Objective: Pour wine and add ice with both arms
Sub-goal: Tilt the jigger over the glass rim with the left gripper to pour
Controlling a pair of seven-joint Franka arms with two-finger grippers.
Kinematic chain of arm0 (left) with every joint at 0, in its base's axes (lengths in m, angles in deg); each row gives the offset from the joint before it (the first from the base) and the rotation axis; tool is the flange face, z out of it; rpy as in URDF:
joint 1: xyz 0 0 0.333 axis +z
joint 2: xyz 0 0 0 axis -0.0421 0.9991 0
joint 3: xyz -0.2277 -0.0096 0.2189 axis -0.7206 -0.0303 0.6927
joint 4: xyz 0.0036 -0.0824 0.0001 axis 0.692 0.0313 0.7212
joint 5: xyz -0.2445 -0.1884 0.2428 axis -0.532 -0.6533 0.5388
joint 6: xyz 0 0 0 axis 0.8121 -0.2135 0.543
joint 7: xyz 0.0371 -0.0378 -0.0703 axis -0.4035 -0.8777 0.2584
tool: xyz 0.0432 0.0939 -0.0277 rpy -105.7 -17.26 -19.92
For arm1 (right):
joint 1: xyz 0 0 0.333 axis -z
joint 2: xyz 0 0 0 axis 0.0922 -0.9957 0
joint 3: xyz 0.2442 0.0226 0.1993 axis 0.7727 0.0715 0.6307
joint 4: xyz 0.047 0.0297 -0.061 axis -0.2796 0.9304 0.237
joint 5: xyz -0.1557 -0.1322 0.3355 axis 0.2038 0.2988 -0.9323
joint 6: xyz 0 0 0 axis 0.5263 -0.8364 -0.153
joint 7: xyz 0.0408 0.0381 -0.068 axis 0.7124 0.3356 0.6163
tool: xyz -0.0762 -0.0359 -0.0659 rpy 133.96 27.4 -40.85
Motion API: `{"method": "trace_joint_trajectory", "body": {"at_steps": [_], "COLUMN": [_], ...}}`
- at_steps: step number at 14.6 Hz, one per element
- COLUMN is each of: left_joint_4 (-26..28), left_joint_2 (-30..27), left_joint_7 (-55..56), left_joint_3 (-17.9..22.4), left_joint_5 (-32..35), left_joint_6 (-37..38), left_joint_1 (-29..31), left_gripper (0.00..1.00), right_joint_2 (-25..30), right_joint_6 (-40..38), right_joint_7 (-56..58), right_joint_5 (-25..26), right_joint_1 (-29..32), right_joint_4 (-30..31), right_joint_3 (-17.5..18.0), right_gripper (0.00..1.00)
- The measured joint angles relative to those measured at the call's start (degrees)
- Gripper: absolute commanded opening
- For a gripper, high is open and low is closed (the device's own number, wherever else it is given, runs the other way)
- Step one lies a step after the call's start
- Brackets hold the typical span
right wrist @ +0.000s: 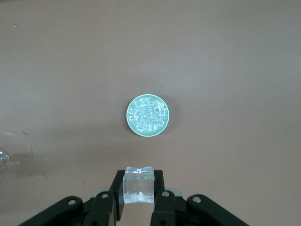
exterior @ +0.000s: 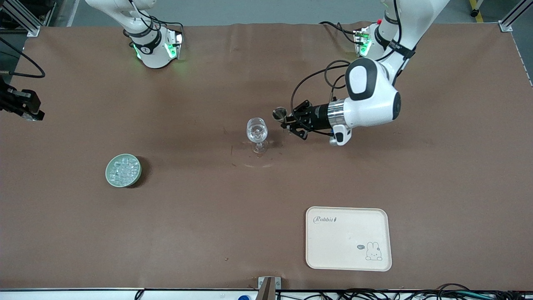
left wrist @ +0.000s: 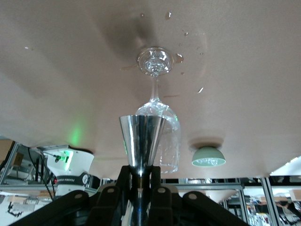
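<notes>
My left gripper [exterior: 287,121] is shut on the silvery jigger [exterior: 279,113] and holds it in the air beside the rim of the clear stemmed wine glass [exterior: 257,130], toward the left arm's end. In the left wrist view the jigger [left wrist: 141,141] stands between the jaws [left wrist: 140,172], with the glass [left wrist: 162,132] just past it. My right gripper [right wrist: 138,187] is shut on one clear ice cube [right wrist: 138,181], high above the table. It shows at the edge of the front view [exterior: 30,116]. The pale-green dish [exterior: 123,170] holds a heap of ice cubes [right wrist: 148,115].
A cream rabbit-printed tray [exterior: 348,238] lies near the front camera, toward the left arm's end. Small wet spots mark the brown table cover around the glass foot [left wrist: 188,52]. The green dish also shows in the left wrist view [left wrist: 208,157].
</notes>
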Motion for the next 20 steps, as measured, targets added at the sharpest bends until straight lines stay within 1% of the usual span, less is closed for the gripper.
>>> {"method": "trace_joint_trajectory", "body": {"at_steps": [3, 7, 11, 13, 16, 20], "left_joint_4": [-3.6, -7.2, -10.6, -12.1, -13.8, -14.3], "left_joint_2": [3.2, 6.0, 8.7, 10.1, 11.5, 11.7], "left_joint_7": [4.3, 10.6, 20.3, 24.1, 28.4, 30.1], "left_joint_3": [-0.6, -0.9, -3.5, -4.4, -5.2, -5.8], "left_joint_5": [7.4, 16.8, 29.8, 35.0, 41.1, 46.2], "left_joint_6": [-0.2, -0.2, -0.2, -0.3, -0.3, -0.3], "left_joint_1": [-0.4, -1.0, -1.5, -1.7, -1.9, -2.0], "left_gripper": [0.01, 0.01, 0.01, 0.01, 0.00, 0.00], "right_joint_2": [0.0, 0.0, 0.0, 0.0, 0.0, 0.0], "right_joint_6": [0.0, -0.1, -0.1, -0.2, -0.2, -0.3], "right_joint_7": [0.0, 0.0, 0.0, 0.0, 0.0, 0.0], "right_joint_5": [0.0, 0.0, 0.0, 0.0, 0.0, 0.0], "right_joint_1": [-0.3, -0.4, -0.4, -0.4, -0.4, -0.4], "right_joint_4": [0.0, 0.0, 0.0, 0.0, 0.0, 0.0], "right_joint_3": [0.1, 0.1, 0.1, 0.1, 0.1, 0.1], "right_gripper": [0.01, 0.01, 0.01, 0.01, 0.01, 0.01]}}
